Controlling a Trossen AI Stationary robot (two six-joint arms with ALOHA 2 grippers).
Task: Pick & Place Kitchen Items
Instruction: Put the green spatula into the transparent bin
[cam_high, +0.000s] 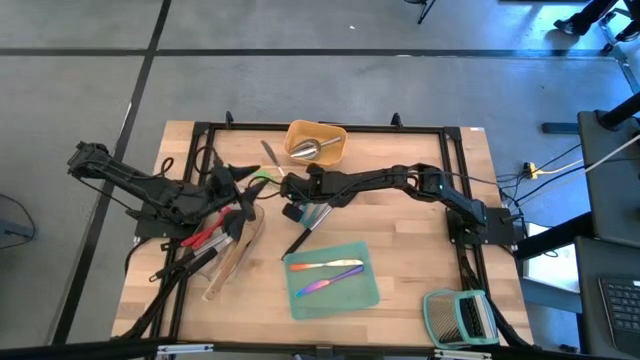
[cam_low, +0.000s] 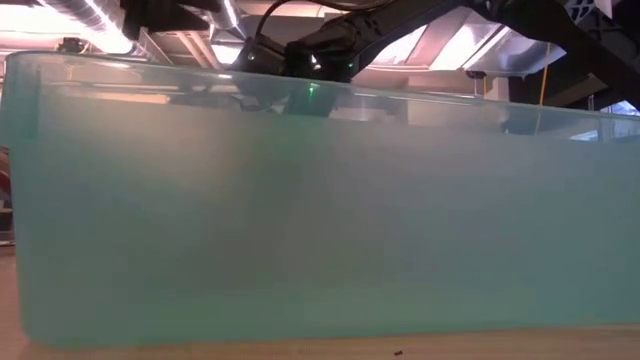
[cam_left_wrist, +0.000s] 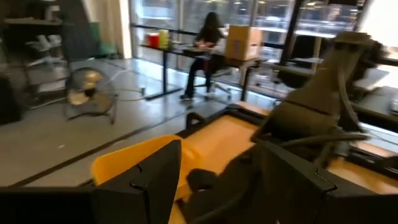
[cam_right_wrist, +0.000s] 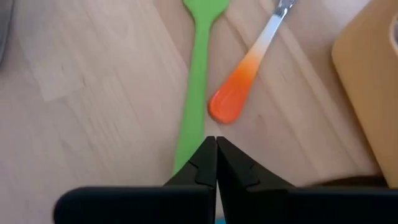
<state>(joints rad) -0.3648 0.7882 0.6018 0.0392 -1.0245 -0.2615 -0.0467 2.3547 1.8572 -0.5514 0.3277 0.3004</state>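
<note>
Unmarked green spatula (cam_right_wrist: 194, 87), orange-handled utensil (cam_right_wrist: 239, 93)

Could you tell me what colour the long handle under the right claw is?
Bright green handle; right wrist view shows it best.

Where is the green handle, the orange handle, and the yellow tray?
green handle (cam_right_wrist: 196, 81): right wrist view, middle of its long shaft.
orange handle (cam_right_wrist: 233, 96): right wrist view, on its rounded end.
yellow tray (cam_high: 335, 135): high view, on its rim.
</note>
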